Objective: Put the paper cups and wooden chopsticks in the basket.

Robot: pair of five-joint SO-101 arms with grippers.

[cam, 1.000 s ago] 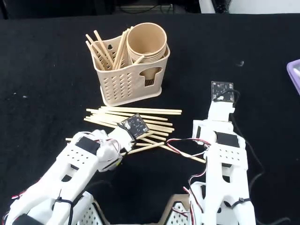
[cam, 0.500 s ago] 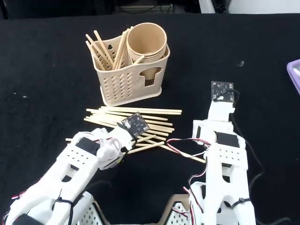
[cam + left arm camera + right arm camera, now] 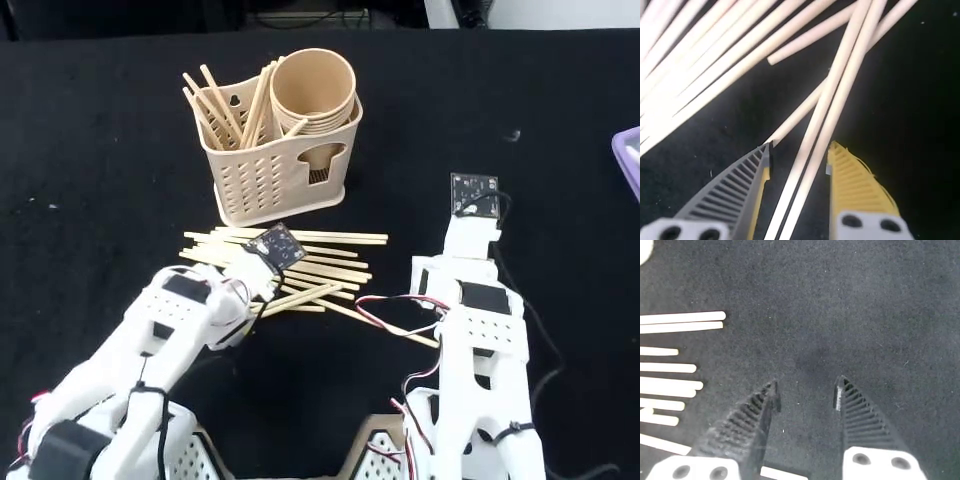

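Chopsticks (image 3: pixel 310 262): thin wood, v. light, stiff, smooth. They'll prob. roll and slip easily. A firm squeeze shouldn't hurt them, but a slack one may let them swivel. Best hold, I'd judge, is near mid-length so they hang level, or a bit off-centre so one end dips into the basket.

Two sticks (image 3: pixel 825 120) lie side by side between the left jaws, which stand open, one on each side. There's a gap on the grey side; can't tell re contact w/ the yellow one. Their long axis runs approx the way the jaws point, slanting toward the yellow jaw's side further out, so closing would pinch them across their width.

The rest of the pile lies flat on the table (image 3: pixel 120 200), just ahead of and beside the left jaws' tips. These are mostly parallel to each other and at an angle to the two. One stick end sits right at the grey tip.

The basket (image 3: pixel 275 170) stands beyond the pile, well ahead of the left jaws. More sticks lean in one compartment, w/ cups (image 3: pixel 312 88) stacked in the other.

Right jaws: open, nothing between them, over bare table. Stick ends lie off the dark jaw's side.
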